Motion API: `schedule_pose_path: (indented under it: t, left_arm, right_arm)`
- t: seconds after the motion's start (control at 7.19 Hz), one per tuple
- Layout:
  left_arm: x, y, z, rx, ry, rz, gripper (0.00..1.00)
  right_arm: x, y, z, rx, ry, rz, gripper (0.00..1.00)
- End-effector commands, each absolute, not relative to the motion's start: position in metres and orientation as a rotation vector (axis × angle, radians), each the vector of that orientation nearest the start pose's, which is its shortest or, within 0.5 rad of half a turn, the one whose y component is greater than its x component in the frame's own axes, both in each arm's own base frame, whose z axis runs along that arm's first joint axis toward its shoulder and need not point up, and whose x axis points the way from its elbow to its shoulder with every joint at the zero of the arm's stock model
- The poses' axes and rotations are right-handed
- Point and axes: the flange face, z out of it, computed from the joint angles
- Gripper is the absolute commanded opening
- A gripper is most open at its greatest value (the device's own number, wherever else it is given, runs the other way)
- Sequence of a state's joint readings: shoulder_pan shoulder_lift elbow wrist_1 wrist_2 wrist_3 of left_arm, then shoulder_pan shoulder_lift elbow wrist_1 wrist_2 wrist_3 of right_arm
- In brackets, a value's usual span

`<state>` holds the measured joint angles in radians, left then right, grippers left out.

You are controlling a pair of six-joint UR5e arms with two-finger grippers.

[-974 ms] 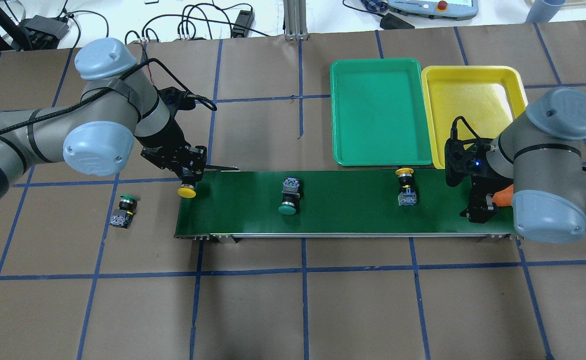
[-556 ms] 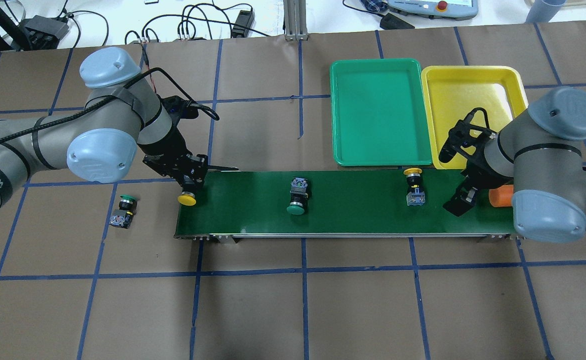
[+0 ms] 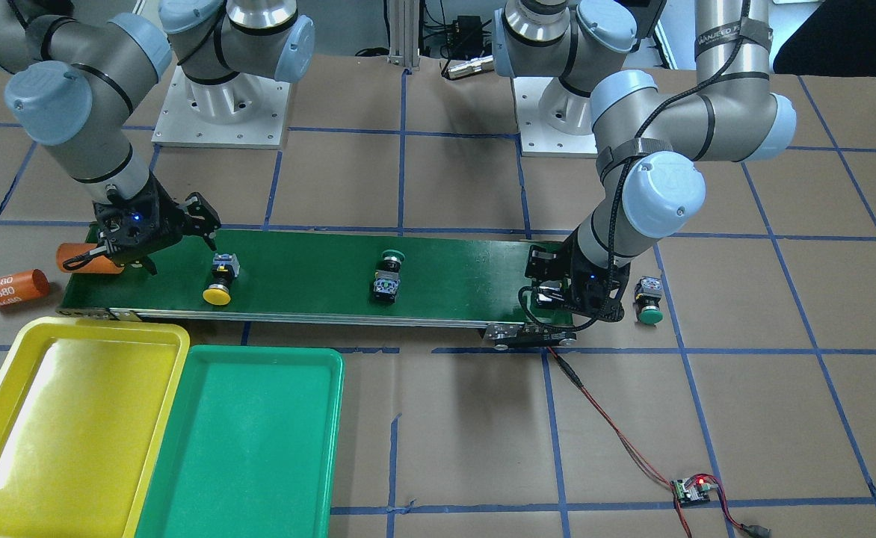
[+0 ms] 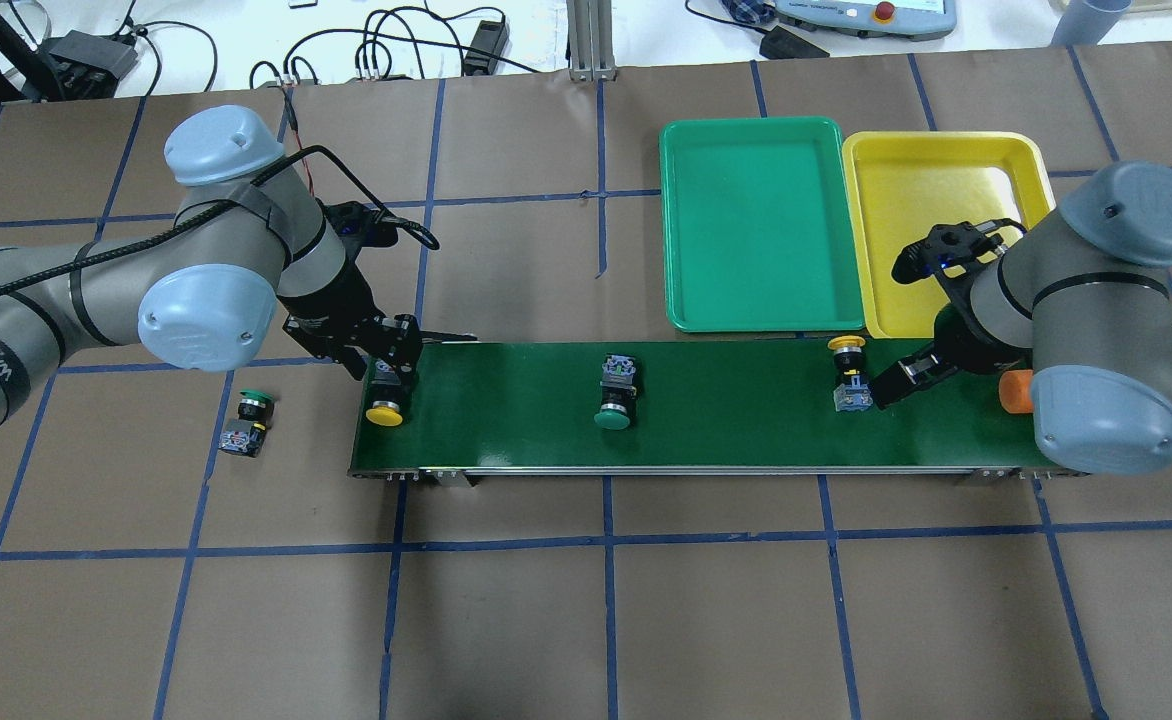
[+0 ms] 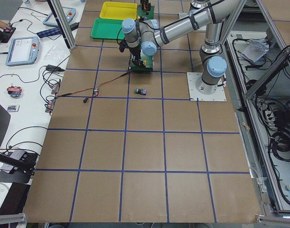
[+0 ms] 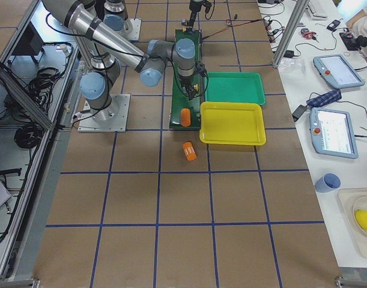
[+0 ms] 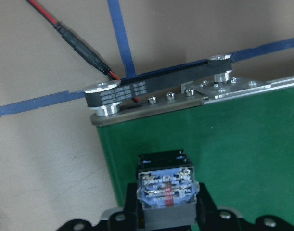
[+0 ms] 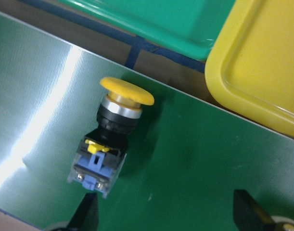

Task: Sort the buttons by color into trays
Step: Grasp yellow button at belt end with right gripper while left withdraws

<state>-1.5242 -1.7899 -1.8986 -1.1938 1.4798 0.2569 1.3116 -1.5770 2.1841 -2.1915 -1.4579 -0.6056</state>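
Observation:
My left gripper (image 4: 386, 375) is opening around a yellow-capped button (image 4: 384, 410) over the left end of the belt; its grey-blue block (image 7: 167, 199) sits between the fingers. My right gripper (image 4: 891, 385) is open, just right of a second yellow-capped button (image 4: 849, 375) lying on the belt (image 8: 108, 144), not touching it. A green-capped button (image 4: 614, 395) lies mid-belt. Another green-capped button (image 4: 246, 425) lies on the table left of the belt. The green tray (image 4: 761, 225) and the yellow tray (image 4: 936, 200) stand side by side behind the belt's right part, with nothing in them.
The long dark-green conveyor belt (image 4: 726, 420) runs across the table. An orange cylinder (image 4: 1014, 390) lies on its right end by my right arm. Another, marked 4680 (image 3: 13, 288), lies on the table beyond that end. A red cable (image 3: 617, 441) runs from the belt's left end.
The buttons on the belt drifted right. My right gripper swung from the orange cylinder toward the yellow button. My left gripper moved slightly down with its button.

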Motion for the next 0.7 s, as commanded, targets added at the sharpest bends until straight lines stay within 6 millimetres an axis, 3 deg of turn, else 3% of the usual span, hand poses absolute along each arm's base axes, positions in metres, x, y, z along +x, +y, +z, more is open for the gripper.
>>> schedule_pose_path:
  t: [0.0, 0.14, 0.28, 0.56]
  left_arm:
    - [-0.123, -0.514, 0.278, 0.318, 3.234, 0.189, 1.0]
    - [-0.117, -0.518, 0.302, 0.311, 3.214, 0.135, 1.0]
    - [-0.097, -0.523, 0.321, 0.293, 3.149, 0.132, 1.0]
    - [-0.031, -0.528, 0.336, 0.151, 3.129, 0.136, 1.0]
  right_arm:
    - [0.041, -0.445, 0.26, -0.326, 3.024, -0.057, 1.0]
    - [0.039, -0.445, 0.26, -0.237, 3.097, -0.037, 1.0]
    - [0.04, -0.445, 0.251, -0.192, 3.15, 0.021, 1.0]
    - [0.043, -0.446, 0.245, -0.208, 3.14, 0.04, 1.0]
